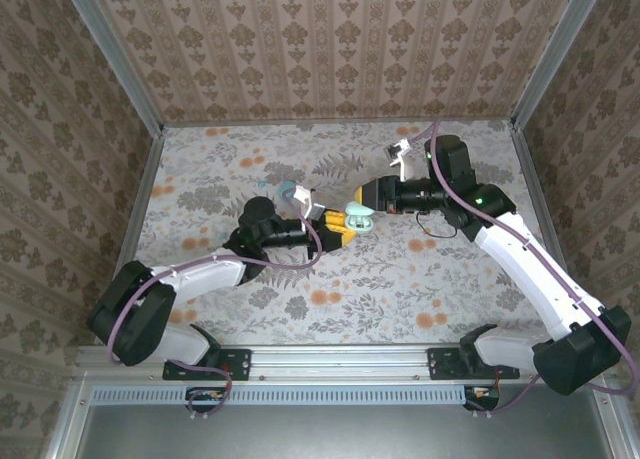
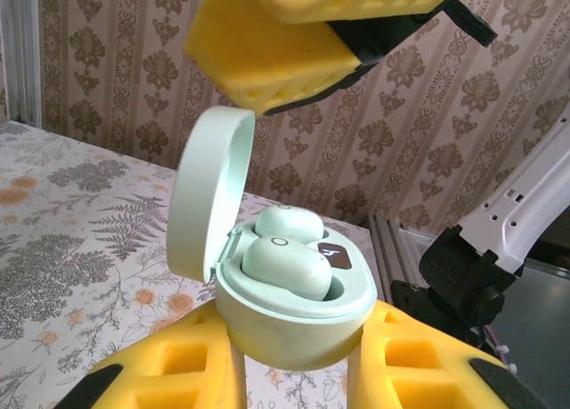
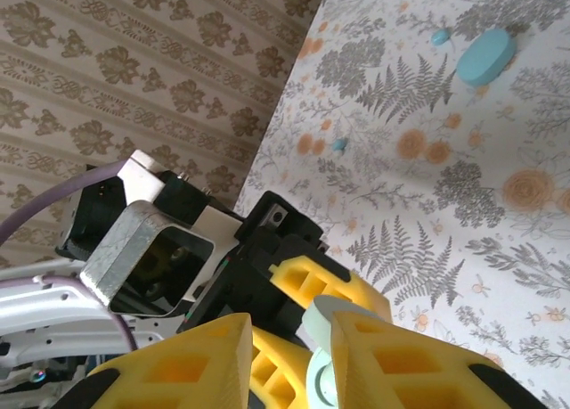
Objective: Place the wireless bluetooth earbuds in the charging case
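Left claw (image 2: 294, 366) clenched on the open mint case (image 2: 294, 324), two pale earbuds (image 2: 285, 265) seated inside.
The left wrist camera shows the lid tipped back. The right claw (image 3: 289, 355) is just above, fingers parted, gripping nothing. The right wrist camera shows two tiny blue bits (image 3: 440, 36) loose on the worktop (image 3: 499, 249), one just beside a teal oval (image 3: 485, 55).

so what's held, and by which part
The left gripper clamps the mint-green case by its lower shell; whether the right gripper grips its lid is unclear.
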